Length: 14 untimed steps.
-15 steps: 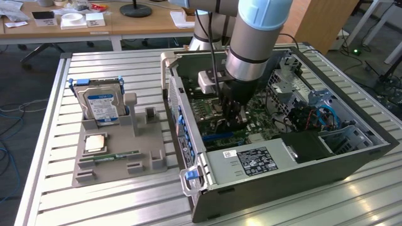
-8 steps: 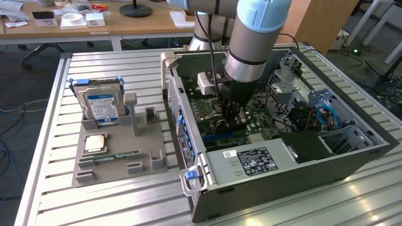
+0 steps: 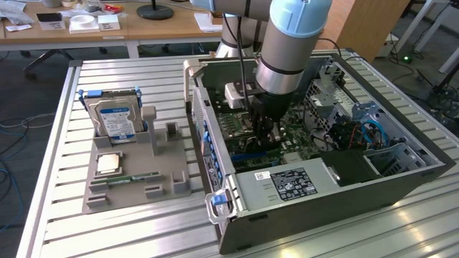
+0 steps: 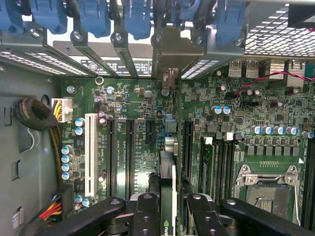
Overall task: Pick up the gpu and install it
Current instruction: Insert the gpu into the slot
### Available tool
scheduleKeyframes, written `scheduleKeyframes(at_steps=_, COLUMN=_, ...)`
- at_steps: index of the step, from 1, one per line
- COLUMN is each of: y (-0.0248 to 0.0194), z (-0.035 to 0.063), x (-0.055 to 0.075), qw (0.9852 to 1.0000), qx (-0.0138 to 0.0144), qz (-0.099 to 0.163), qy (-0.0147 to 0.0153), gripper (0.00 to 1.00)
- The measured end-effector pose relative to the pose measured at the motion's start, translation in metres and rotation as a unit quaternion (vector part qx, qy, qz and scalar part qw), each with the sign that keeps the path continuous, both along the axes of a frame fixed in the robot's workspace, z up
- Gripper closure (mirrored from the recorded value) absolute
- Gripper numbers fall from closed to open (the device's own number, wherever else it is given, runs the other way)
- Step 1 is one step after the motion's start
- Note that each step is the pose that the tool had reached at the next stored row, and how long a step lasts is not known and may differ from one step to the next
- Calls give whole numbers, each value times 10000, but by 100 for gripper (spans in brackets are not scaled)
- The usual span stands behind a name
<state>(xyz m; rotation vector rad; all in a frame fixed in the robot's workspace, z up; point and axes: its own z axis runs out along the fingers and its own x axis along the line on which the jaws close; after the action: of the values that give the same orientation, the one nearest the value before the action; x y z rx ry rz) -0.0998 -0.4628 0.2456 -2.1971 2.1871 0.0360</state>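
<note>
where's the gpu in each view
exterior view: the gpu is in the gripper, inside the computer case, over the motherboard.
wrist view: the gpu is seen edge-on, clamped between the fingers, above the card slots.
shared landmark: the green motherboard.

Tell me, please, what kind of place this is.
Probably a robotics lab for computer assembly: an open grey metal computer case on a ribbed aluminium table, the black gripper holding a thin dark gpu card inside it, wooden office desks behind.
</note>
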Motion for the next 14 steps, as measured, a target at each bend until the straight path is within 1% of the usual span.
scheduleKeyframes(at_steps=4, y=0, z=1, x=0, qw=10000, qx=1, qz=0, qy=0, gripper=74)
scheduleKeyframes(at_steps=9, y=0, z=41, x=2, qw=10000, qx=-1, qz=0, qy=-1, gripper=74)
scheduleKeyframes(at_steps=10, y=0, z=41, x=2, qw=10000, qx=-4, qz=0, qy=-1, gripper=74)
scheduleKeyframes(at_steps=12, y=0, z=39, x=3, qw=10000, qx=-19, qz=2, qy=-4, gripper=74)
scheduleKeyframes(at_steps=14, y=-1, z=39, x=2, qw=10000, qx=-25, qz=2, qy=-10, gripper=74)
